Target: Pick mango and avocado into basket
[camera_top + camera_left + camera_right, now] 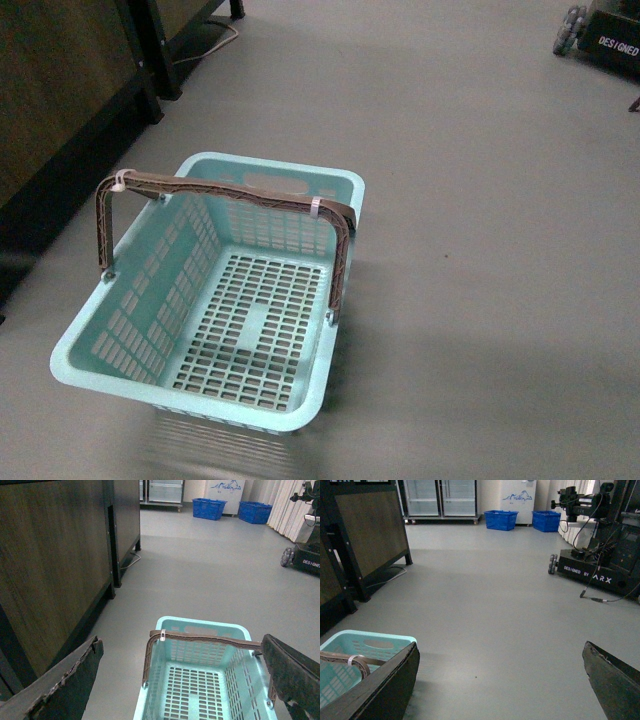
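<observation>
Across the whole scene runs a bare grey floor (480, 200), with a dark wooden cabinet (50, 90) on black legs along the robot's left side. On the floor, near the cabinet and left of centre in the front view, stands the basket (150, 300), light teal with slotted walls and floor. Well apart from it, farther off on the right, is a black wheeled robot base (600, 570) lettered "DESIGNED BY ARX", and two blue crates (501, 520) sit against the far wall. The left gripper (182, 645) hangs short of the basket with its fingers spread wide, nothing between them. The right gripper (501, 651) is likewise spread and holds nothing, with the basket ahead and to its left. Brown-grey handles (230, 190) arch upright over the basket, bound together by white zip ties (315, 207).
</observation>
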Controlling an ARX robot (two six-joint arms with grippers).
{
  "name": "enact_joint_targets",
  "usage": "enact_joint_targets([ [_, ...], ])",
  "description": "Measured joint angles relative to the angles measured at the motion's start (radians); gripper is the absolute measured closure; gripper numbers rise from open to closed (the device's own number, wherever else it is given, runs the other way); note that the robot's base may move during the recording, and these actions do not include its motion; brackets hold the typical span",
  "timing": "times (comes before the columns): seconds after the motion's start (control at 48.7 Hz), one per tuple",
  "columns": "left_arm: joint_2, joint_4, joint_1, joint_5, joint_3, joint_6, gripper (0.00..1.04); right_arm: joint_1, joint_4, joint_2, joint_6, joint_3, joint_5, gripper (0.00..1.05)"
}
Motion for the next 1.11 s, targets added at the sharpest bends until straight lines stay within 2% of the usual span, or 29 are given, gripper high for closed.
enact_joint_targets([
  [0.164,0.0,0.0,0.0,0.0,0.0,-0.001,0.07,0.0,0.0,0.0,0.0,0.0,0.0,0.08],
  [0.226,0.074,-0.099,-0.011,-0.027,0.034,-0.105,0.07,0.0,0.0,0.0,0.0,0.0,0.0,0.08],
  [0.287,0.231,-0.097,-0.021,-0.02,0.055,-0.231,0.07,0.0,0.0,0.0,0.0,0.0,0.0,0.08],
  [0.39,0.509,0.032,-0.084,-0.026,0.101,-0.431,0.07,0.0,0.0,0.0,0.0,0.0,0.0,0.08],
  [0.533,0.891,0.301,-0.137,0.006,0.174,-0.674,0.07,0.0,0.0,0.0,0.0,0.0,0.0,0.08],
  [0.574,1.095,0.429,-0.147,0.032,0.22,-0.793,0.07,0.0,0.0,0.0,0.0,0.0,0.0,0.08],
  [0.656,1.413,0.566,-0.164,0.029,0.299,-0.93,0.07,0.0,0.0,0.0,0.0,0.0,0.0,0.08],
  [0.944,1.952,0.815,-0.202,0.028,0.484,-1.111,0.07,0.0,0.0,0.0,0.0,0.0,0.0,0.08],
  [1.108,2.07,0.94,-0.19,0.017,0.565,-1.169,0.07,0.0,0.0,0.0,0.0,0.0,0.0,0.08],
])
